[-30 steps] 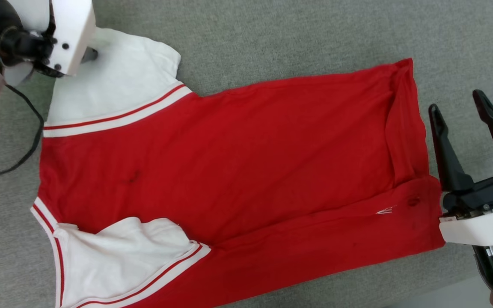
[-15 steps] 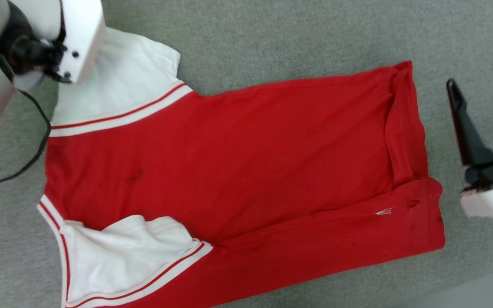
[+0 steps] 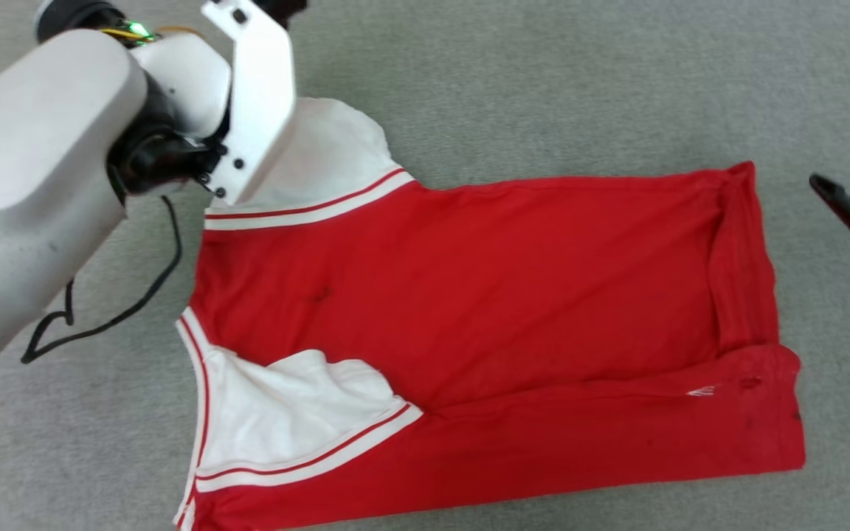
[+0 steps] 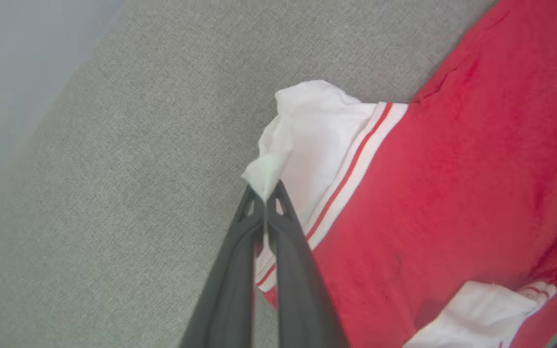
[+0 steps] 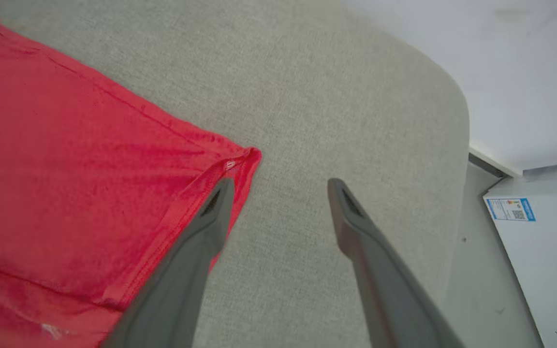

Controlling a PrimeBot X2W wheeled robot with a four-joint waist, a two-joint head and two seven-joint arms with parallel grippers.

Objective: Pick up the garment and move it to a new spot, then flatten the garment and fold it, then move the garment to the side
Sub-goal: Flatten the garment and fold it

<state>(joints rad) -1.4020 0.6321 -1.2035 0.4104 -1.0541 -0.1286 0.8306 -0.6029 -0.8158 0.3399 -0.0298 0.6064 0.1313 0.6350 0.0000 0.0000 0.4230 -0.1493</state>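
The garment (image 3: pixel 513 295) lies spread on the grey surface, red body with a white sleeve at each left corner. My left gripper (image 4: pixel 264 193) is shut on the edge of the far white sleeve (image 4: pixel 307 140), and the fabric rises in a peak to its fingertips. In the head view my left wrist (image 3: pixel 248 96) covers that grip, above the same sleeve (image 3: pixel 329 158). My right gripper (image 5: pixel 281 186) is open just off the garment's hem corner (image 5: pixel 252 157), its left finger over the hem edge. It also shows at the head view's right edge (image 3: pixel 847 161).
A black cable (image 3: pixel 115 317) trails over the grey padded surface (image 3: pixel 543 88) left of the garment. In the right wrist view that surface ends in a rounded edge (image 5: pixel 457 121), with a pale box bearing a label (image 5: pixel 539 251) beyond it.
My left gripper has closed on the far sleeve's edge and drawn it up off the surface. The head camera has shifted, so the whole picture sits further right.
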